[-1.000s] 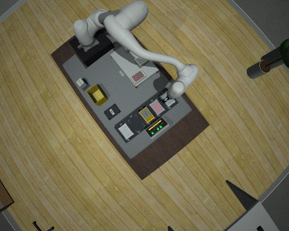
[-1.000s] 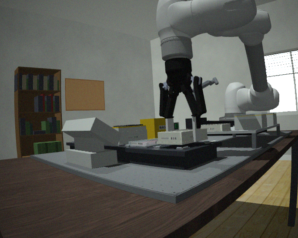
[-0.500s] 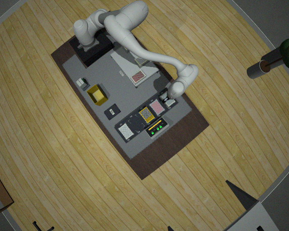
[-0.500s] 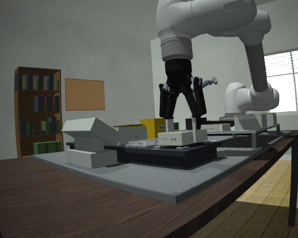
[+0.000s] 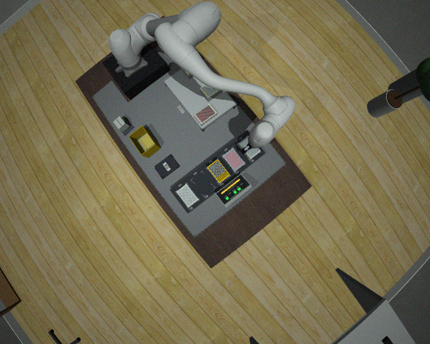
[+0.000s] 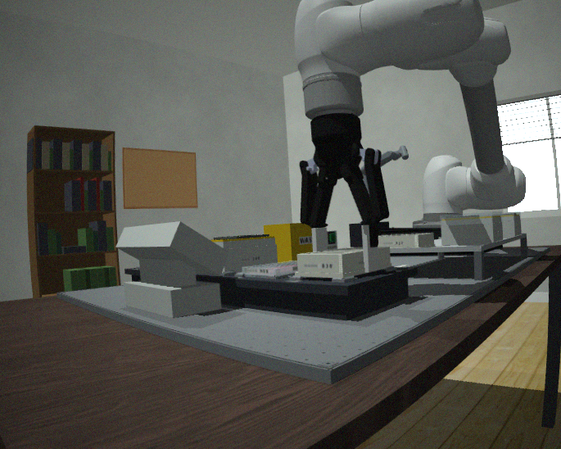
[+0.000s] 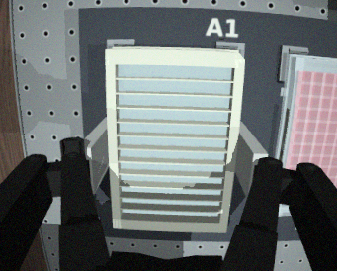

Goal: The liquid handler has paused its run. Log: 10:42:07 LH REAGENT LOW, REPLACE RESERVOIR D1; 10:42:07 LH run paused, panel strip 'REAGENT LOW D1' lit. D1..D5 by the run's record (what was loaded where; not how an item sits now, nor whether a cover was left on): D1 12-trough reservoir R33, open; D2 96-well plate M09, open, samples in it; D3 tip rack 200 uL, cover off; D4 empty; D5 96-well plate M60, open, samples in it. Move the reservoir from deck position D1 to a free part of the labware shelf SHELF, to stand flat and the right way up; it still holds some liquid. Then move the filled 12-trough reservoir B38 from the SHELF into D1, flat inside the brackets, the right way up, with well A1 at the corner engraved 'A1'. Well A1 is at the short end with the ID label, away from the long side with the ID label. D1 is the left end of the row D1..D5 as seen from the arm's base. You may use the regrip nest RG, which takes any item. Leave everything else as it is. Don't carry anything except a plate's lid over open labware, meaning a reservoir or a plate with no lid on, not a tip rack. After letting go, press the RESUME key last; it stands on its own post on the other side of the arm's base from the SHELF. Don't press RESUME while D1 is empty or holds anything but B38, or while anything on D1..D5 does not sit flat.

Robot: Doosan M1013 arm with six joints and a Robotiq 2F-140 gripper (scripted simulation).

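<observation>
- Gripper (image 7: pixel 171 182) clamped on the cream 12-trough reservoir (image 7: pixel 173 135), fingers across its two long sides; pads (image 6: pixel 318 238) press the walls at about mid-length.
- Exterior view: reservoir (image 6: pixel 342 262) sits low on the dark deck block (image 6: pixel 318 294), at the block's right end. Looks level; whether its underside actually touches the deck cannot be told.
- Side label on the reservoir reads roughly "B38", though the print is small and soft.
- Wrist view: all troughs show pale blue liquid. The engraved "A1" mark (image 7: pixel 222 27) lies on the deck just past the reservoir's far right corner.
- Three small bracket tabs visible, two at the reservoir's far edge, one off to its right side.
- Pink well plate (image 7: pixel 316 120) in the next deck position to the right in the wrist view, close beside the reservoir but apart from it.
- Top view: deck row runs from the held reservoir (image 5: pixel 252 152), then pink plate (image 5: pixel 232 159), yellow-framed tip rack (image 5: pixel 218 170), a bare position, then a white plate (image 5: pixel 187 194) at the other end.
- Control panel (image 5: pixel 234 191) alongside the deck shows an amber strip and green lights.
- Shelf (image 5: pixel 185 96) nearer the arm's base carries a reddish plate (image 5: pixel 205 113); another item on it is mostly hidden under the arm.
- Yellow bin (image 5: pixel 144 140) and a small dark nest (image 5: pixel 166 166) stand on the grey mat (image 5: pixel 207 221), well apart from the deck.
- Small pale box with a green key (image 5: pixel 121 123) stands beyond the bin, toward the base.
</observation>
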